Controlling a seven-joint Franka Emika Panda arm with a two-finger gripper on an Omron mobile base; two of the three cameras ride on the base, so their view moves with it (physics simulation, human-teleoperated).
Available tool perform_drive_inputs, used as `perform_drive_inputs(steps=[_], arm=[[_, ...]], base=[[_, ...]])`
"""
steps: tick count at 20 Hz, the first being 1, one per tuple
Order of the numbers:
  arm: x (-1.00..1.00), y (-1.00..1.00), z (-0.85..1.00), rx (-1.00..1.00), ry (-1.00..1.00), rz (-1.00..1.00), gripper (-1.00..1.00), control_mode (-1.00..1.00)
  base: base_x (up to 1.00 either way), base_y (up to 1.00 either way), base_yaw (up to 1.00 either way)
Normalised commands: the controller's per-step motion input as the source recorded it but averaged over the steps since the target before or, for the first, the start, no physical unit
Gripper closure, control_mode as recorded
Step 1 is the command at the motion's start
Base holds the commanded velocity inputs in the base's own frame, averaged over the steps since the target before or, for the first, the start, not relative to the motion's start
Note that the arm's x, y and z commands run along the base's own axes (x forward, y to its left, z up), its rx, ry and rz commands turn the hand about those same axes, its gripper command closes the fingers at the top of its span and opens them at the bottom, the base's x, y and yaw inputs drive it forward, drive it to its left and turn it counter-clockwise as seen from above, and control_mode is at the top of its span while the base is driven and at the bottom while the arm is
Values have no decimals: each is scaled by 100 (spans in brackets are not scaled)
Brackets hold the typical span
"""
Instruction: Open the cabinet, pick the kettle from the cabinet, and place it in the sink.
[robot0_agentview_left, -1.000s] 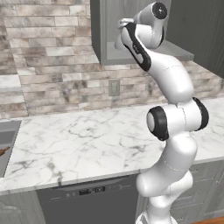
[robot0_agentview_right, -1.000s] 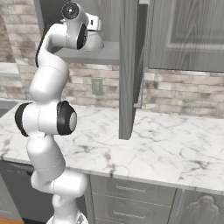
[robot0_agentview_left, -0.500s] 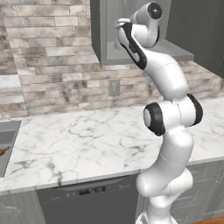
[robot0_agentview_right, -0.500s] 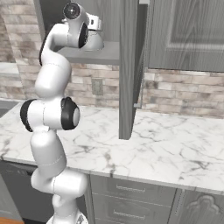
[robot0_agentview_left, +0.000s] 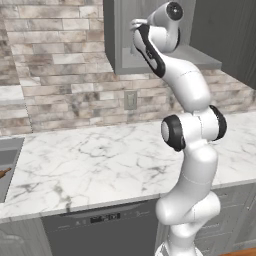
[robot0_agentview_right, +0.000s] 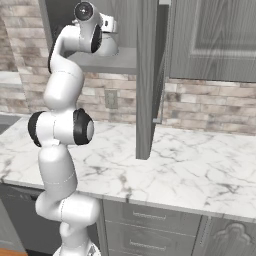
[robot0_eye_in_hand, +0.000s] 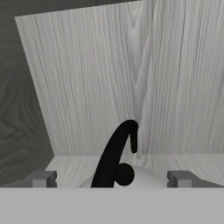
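- gripper (robot0_eye_in_hand: 112, 178) spread wide, straddling kettle (robot0_eye_in_hand: 131, 178) handle inside cabinet (robot0_eye_in_hand: 87, 87)
- risk: closing off-centre, thin arched handle slips, kettle tips on shelf

Below me a white marble counter (robot0_agentview_left: 100, 160) runs along a wall of grey-brown stone tiles (robot0_agentview_left: 55, 75), with a wall outlet (robot0_agentview_left: 130, 100) set just above it. Under the counter I see a dark dishwasher front (robot0_agentview_left: 100, 232) and grey drawers (robot0_agentview_right: 150, 227).
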Motion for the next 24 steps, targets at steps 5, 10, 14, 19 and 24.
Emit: perform_drive_inputs(steps=[5,10,14,19,24], arm=[[19,0,-1,0,0,0,-100,-100],[6,1,-9,0,0,-1,100,-100],[5,3,-12,0,0,-2,100,-100],[1,1,-14,0,0,-2,100,-100],[-7,1,-16,3,0,0,100,-100]], base=[[0,0,0],[0,0,0],[0,0,0],[0,0,0],[0,0,0]])
